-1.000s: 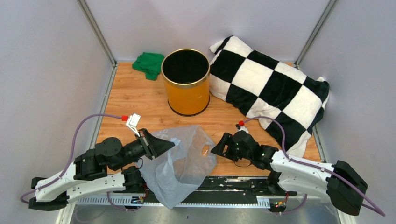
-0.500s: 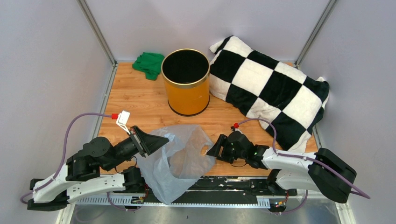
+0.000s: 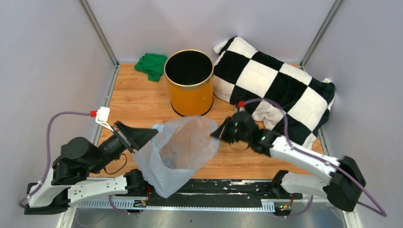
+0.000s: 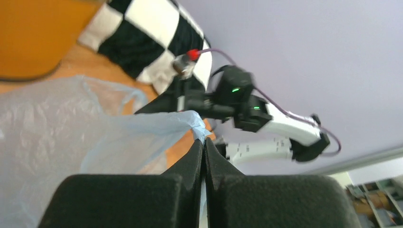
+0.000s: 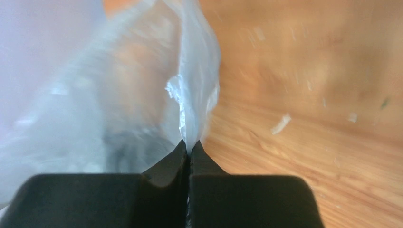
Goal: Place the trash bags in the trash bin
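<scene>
The trash bag is thin, translucent, pale blue-grey, and hangs stretched between both grippers above the table's near half. My left gripper is shut on its left edge; the left wrist view shows a bunched bit of the bag pinched at the tips of that gripper. My right gripper is shut on the bag's right edge, where the film rises from its closed tips. The orange-yellow trash bin with a gold rim stands upright just behind the bag, its black inside showing.
A black-and-white checkered pillow lies at the back right, close to the right arm. A green cloth sits at the back left next to the bin. Metal frame posts and pale walls enclose the wooden table.
My right gripper closed on the bag's right edge and rose toward the bin. The left gripper lifted and drew back left, so the bag is now raised and spread open.
</scene>
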`<state>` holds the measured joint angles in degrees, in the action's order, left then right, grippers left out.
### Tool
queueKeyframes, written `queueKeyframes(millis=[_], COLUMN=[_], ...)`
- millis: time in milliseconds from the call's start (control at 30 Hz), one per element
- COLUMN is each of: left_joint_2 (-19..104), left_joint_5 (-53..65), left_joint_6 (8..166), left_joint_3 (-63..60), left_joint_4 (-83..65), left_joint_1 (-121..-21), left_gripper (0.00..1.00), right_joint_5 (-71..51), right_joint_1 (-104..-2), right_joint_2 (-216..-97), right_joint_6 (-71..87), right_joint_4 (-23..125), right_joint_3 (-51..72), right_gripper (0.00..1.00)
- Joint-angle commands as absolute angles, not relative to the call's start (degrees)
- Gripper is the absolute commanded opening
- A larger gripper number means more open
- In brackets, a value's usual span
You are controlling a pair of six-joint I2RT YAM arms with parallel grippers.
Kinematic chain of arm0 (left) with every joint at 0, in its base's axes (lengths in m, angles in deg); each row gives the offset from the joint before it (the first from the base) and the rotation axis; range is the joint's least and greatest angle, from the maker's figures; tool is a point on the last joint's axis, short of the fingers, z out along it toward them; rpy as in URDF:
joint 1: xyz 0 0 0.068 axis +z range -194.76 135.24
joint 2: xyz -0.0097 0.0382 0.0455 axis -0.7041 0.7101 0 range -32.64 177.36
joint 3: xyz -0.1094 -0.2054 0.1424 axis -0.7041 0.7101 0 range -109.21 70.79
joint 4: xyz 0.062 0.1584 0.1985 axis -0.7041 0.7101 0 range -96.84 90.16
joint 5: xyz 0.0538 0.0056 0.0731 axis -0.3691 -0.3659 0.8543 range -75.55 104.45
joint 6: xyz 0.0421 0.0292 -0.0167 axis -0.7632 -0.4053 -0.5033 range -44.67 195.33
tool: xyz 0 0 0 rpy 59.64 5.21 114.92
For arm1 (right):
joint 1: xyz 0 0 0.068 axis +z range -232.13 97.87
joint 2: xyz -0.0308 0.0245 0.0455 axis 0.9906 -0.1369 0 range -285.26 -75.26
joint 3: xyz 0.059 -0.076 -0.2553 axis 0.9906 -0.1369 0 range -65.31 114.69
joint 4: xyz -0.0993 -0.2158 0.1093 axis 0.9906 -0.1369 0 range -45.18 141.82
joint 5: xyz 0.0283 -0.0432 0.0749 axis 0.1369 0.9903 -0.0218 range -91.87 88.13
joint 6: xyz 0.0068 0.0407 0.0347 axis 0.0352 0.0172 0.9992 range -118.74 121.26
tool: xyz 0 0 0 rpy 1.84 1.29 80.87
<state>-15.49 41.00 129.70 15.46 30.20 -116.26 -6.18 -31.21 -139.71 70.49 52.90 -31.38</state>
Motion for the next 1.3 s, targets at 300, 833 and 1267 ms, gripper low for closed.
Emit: queueKeyframes(millis=[300, 833, 1267], left_joint_2=[37.1, 10.13, 16.26], left_joint_5=[29.92, 16.64, 21.95], left_joint_6=[90.92, 105.26, 105.2], left_joint_3=[-57.65, 7.55, -4.91], left_joint_4=[26.97, 15.61, 18.02], left_joint_1=[-116.56, -117.0, -117.0], left_gripper=[0.0, 0.0, 0.0], right_joint_5=[0.29, 7.13, -0.37], right_joint_1=[-43.61, -35.83, -35.81], right_joint_2=[-144.01, -102.01, -122.4], right_joint_6=[24.6, 42.34, 35.8], right_joint_4=[13.25, -0.66, -3.68], right_joint_3=[70.69, -7.63, 18.68], right_gripper=[0.0, 0.0, 0.0])
